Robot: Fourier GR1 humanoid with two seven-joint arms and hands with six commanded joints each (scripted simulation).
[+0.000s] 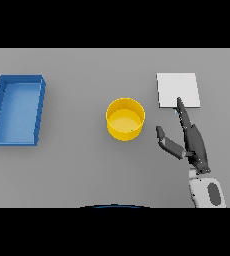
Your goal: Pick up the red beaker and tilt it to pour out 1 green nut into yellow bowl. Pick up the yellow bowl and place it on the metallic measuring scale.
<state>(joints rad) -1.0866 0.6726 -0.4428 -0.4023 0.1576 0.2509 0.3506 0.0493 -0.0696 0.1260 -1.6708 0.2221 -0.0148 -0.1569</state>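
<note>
The yellow bowl [125, 119] stands upright at the middle of the grey table. To its right and a little nearer lies my right hand [193, 141], open, with straight fingers pointing away from me and the thumb spread left toward the bowl; a gap separates thumb and bowl. The fingertips reach the near edge of the pale square measuring scale [178, 89], which lies flat at the back right. No red beaker shows anywhere in the head view. My left hand is out of sight.
A blue rectangular tray [1, 111] sits at the far left of the table. My right forearm [207, 192] comes in from the lower right.
</note>
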